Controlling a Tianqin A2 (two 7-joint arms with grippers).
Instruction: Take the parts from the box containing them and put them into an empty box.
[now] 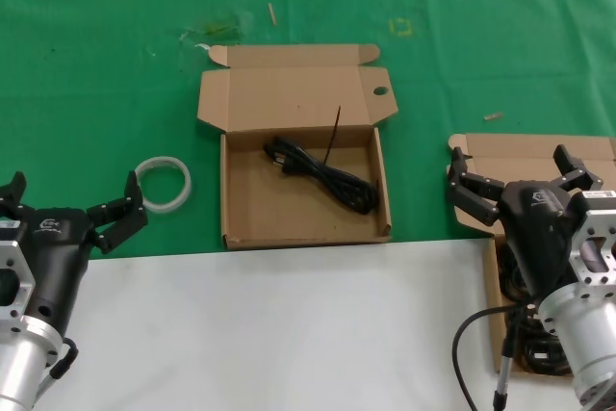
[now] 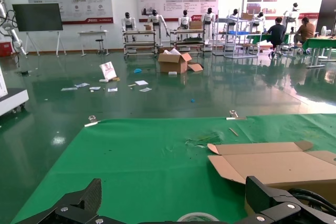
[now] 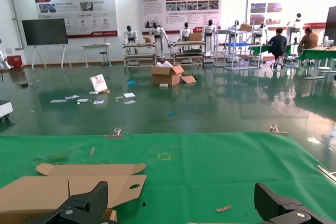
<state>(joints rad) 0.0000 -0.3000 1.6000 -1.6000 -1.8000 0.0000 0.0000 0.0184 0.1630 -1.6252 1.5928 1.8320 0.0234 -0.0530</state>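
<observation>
Under the spread right tool (image 1: 510, 172), source box (image 1: 500, 156) mostly hidden, left tool (image 1: 72, 207) spread.

Shallow square brown cardboard box (image 1: 241, 223) with round hole in hinged lid: open at table centre on green cloth, lid folded back flat. Inside: one loosely coiled thin black cable bundle (image 1: 322, 175), lying diagonally. Second brown cardboard box (image 1: 500, 156) at right edge, lid open, mostly hidden; more black cables (image 1: 520, 281) inside.
</observation>
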